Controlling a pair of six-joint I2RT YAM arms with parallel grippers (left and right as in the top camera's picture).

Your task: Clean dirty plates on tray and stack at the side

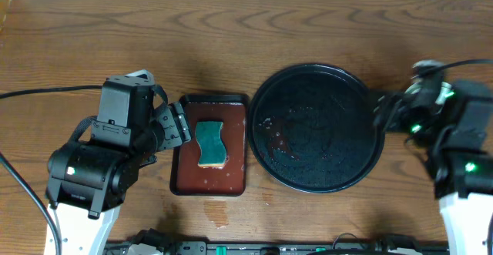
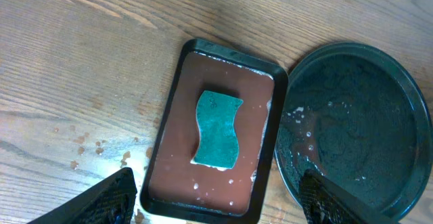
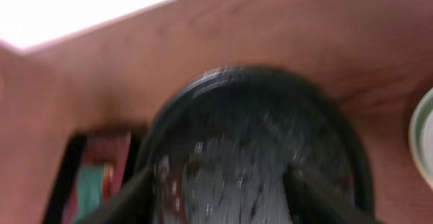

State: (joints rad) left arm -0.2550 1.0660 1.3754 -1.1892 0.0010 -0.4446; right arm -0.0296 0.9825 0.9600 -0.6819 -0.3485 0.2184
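While the tray lies bare of plates and merely wet, the danger sits to its right. There the rim of one pale plate shows at the very edge of the right wrist view. From overhead only pale slivers of the plates can be seen, so I judge they lie under the right arm. An arm swinging low over a stack it hides could clip or shove it, and wet plates would slide easily. A small puddle on the tabletop, down-left of the tray, could also let anything set there skid.

The right gripper hangs at the tray's right rim, pointed inward across it. Its view is smeared, but both fingers show apart with nothing between them. The left gripper hovers well to the tray's left, at the left edge of the reddish-brown tray. Its fingers are spread wide, empty, aimed toward the sponge lying there.
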